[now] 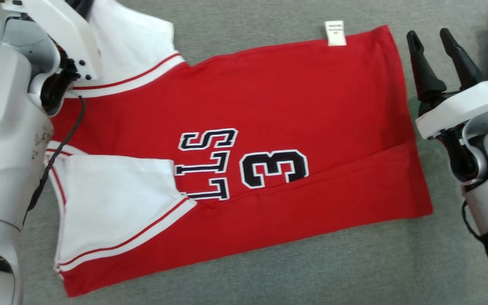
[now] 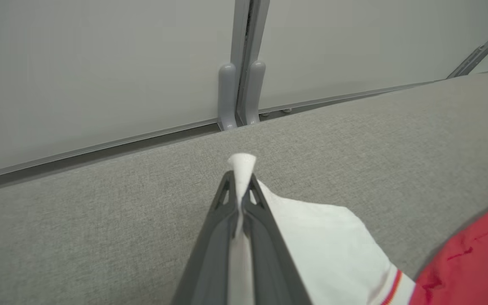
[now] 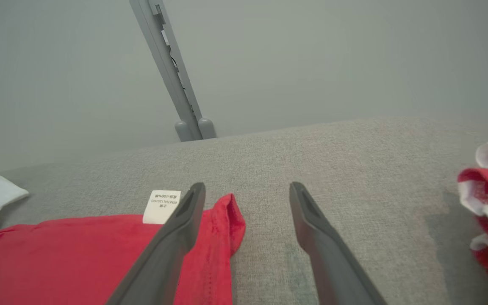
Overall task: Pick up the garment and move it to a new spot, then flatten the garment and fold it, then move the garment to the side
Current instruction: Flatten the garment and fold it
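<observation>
Since our left gripper (image 2: 240, 186) pinches only the sleeve tip (image 2: 242, 163) while our right gripper (image 1: 429, 34) hangs open beside the shirt (image 1: 295, 106), pulling could slip it free.

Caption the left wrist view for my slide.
Left gripper pinching the white sleeve of the red garment above the grey table.

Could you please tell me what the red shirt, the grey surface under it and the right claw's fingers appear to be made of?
Red shirt: soft matte knit, perhaps cotton; it creases and has stitched hems. Grey surface: matte woven, upholstery-like cloth, its flecked weave visible. Right claw: fingers look like dark moulded plastic, smooth with a dull sheen.
</observation>
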